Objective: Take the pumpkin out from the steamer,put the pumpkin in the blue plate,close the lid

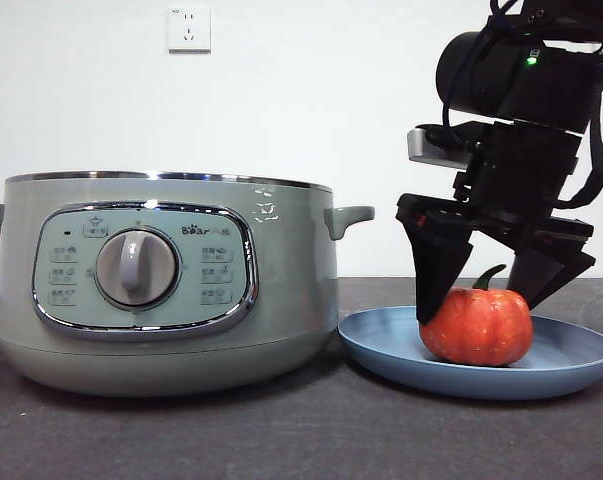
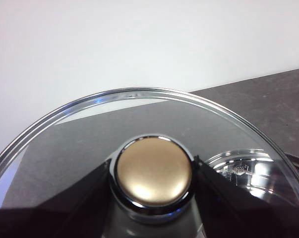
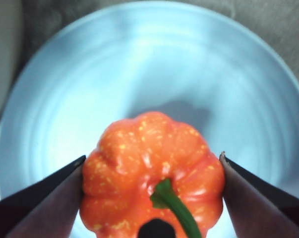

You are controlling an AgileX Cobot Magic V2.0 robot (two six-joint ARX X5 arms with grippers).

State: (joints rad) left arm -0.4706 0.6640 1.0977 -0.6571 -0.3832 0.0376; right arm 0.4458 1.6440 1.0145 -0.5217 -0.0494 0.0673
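Sage-green steamer pot [image 1: 171,280] open. Glossy orange pumpkin [image 1: 477,326] rests in matte blue plate [image 1: 381,350]; my right claw [image 1: 491,285] still grips it. Let go, lift straight, avoid stem. Left claw [image 2: 154,198] clamps knob of glass lid [image 2: 89,148].

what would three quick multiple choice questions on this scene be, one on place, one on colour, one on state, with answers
1. Where is the pumpkin?
A. inside the steamer
B. on the blue plate
C. on the bare table

2. What colour is the pumpkin's stem?
A. green
B. brown
C. yellow

3. Is the steamer covered?
A. yes, the lid sits on it
B. no, the left gripper holds the lid
C. no, the lid lies on the plate

Answers:
1 B, it rests on the blue plate between the right gripper's jaws.
2 A, the right wrist view shows a green stem.
3 B, the left gripper clamps the knob of the lid.
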